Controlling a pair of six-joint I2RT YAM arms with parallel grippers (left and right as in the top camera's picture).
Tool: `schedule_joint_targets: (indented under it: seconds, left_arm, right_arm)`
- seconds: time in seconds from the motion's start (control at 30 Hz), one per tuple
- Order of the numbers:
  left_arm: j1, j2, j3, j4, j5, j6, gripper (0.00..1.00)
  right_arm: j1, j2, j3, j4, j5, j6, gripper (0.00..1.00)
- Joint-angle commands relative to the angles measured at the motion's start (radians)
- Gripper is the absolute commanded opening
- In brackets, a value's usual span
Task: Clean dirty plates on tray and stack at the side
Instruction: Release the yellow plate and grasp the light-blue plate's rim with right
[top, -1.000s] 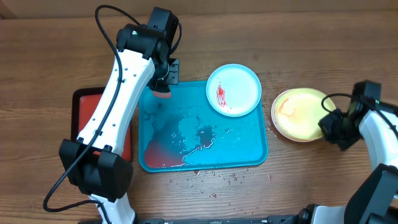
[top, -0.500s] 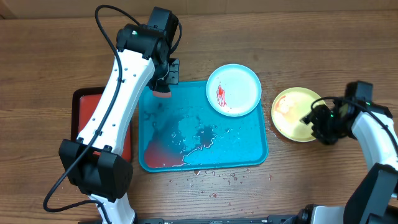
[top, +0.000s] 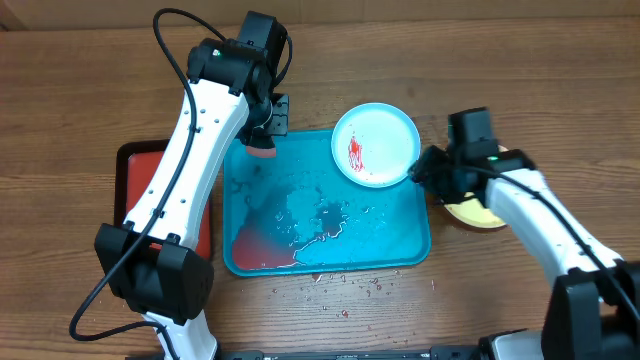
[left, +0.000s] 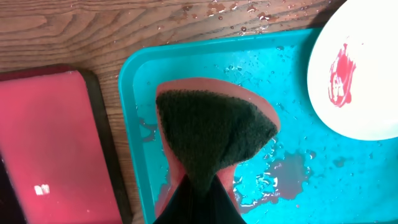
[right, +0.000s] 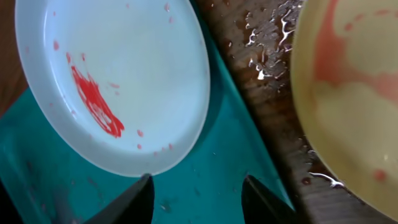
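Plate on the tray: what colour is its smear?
Red, off-centre on the plate; the right wrist view shows it best.

Open middle, occupied far right corner
The middle and near half of the blue tray (top: 390, 235) were left unoccupied. Its far right corner was taken up by a smeared plate (top: 375, 143), while the left gripper held a sponge (top: 260, 152) in the air; a narrow strip of table (right: 261, 81) was left between that plate and a yellow plate (right: 354, 93).

Plates, two: cyan-rimmed plate (top: 375, 144), yellow-green plate (right: 354, 112) (mostly hidden under arm in overhead view). Trays, two: blue tray (top: 300, 258), red tray (top: 135, 170). Sponge (left: 211, 134), one. Robot arms, two: left arm (top: 190, 150), right arm (top: 530, 210).
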Motion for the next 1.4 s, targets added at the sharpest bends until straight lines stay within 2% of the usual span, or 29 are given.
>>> schedule_joint_targets:
  seconds: [0.0,0.3,0.47,0.7,0.83,0.87,1.0,1.1,1.13,1.23,1.37]
  left_arm:
    - [0.005,-0.009,0.021,0.004,0.018,0.011,0.04]
    - [0.005,-0.009,0.021,0.009,0.018,0.011,0.04]
    - [0.005,-0.009,0.021,0.010,0.018,0.011,0.04]
    - [0.005,-0.009,0.021,0.013,0.018,0.011,0.04]
    - [0.005,-0.009,0.021,0.017,0.018,0.011,0.04]
    - [0.005,-0.009,0.021,0.018,0.018,0.011,0.04]
    - [0.005,-0.009,0.021,0.019,0.018,0.011,0.04]
    - [0.005,-0.009,0.021,0.019,0.018,0.011,0.04]
    - [0.005,-0.009,0.021,0.019,0.018,0.011,0.04]
    - [0.005,-0.009,0.021,0.021,0.018,0.011,0.04]
    - [0.005,-0.009,0.021,0.020,0.018,0.011,0.04]
  right_arm:
    - [0.059,0.052,0.005,0.044,0.136,0.120,0.43]
    - [0.116,0.190,0.005,0.083,0.139,0.144,0.35]
    - [0.171,0.191,0.005,0.066,0.014,0.055,0.27]
    - [0.350,0.185,0.016,-0.087,-0.021,0.017,0.27]
    - [0.419,0.165,0.083,-0.182,-0.015,-0.018,0.27]
    - [0.426,0.161,0.105,-0.203,-0.011,-0.030,0.28]
    - [0.426,0.159,0.195,-0.267,0.048,-0.087,0.44]
    - [0.415,0.159,0.229,-0.250,0.137,-0.184,0.65]
    - [0.410,0.159,0.229,-0.226,0.182,-0.220,0.69]
    - [0.395,0.175,0.228,-0.156,0.291,-0.307,0.72]
    - [0.359,0.236,0.228,-0.071,0.299,-0.446,0.72]
